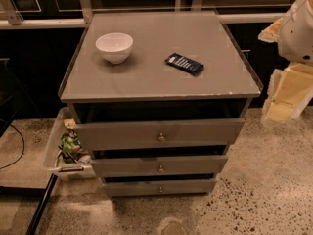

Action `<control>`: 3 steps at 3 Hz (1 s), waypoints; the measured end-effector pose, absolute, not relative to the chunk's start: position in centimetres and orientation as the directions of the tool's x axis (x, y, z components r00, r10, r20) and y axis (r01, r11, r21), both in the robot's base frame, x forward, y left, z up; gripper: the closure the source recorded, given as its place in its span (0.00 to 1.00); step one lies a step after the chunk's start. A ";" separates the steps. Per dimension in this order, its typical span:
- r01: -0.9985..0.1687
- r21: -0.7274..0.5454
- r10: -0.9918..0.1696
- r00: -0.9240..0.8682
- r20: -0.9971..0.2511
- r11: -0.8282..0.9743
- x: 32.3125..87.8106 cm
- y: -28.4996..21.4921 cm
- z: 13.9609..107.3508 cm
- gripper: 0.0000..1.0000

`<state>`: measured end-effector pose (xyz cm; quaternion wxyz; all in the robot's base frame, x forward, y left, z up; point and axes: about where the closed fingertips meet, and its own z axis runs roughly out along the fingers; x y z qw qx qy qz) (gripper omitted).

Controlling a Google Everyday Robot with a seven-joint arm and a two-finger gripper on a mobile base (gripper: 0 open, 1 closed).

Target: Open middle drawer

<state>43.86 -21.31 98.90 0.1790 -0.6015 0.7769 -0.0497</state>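
Observation:
A grey cabinet [156, 77] stands in the middle of the camera view with three drawers stacked in its front. The middle drawer [159, 165] has a flat grey front and a small round brass knob [160, 169] at its centre. A dark gap shows above its front. The top drawer [159, 132] sticks out further than it, and the bottom drawer [159, 186] sits below it. My arm [298, 23] is at the right edge, with the gripper [286, 97] hanging beside the cabinet's right side, well away from the knobs.
A white bowl [114, 46] and a dark blue packet [184, 63] lie on the cabinet top. A clear bin [54, 151] with snack bags stands against the cabinet's left side. A black cable [19, 146] and a dark pole [41, 204] lie on the speckled floor at the left.

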 end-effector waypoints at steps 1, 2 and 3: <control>-0.922 -0.296 -0.960 -0.196 -0.198 0.249 43.6 -21.6 96.2 0.00; -0.922 -0.296 -0.960 -0.196 -0.198 0.249 43.6 -21.6 96.2 0.00; -0.932 -0.268 -0.961 -0.196 -0.195 0.244 43.3 -21.5 94.4 0.00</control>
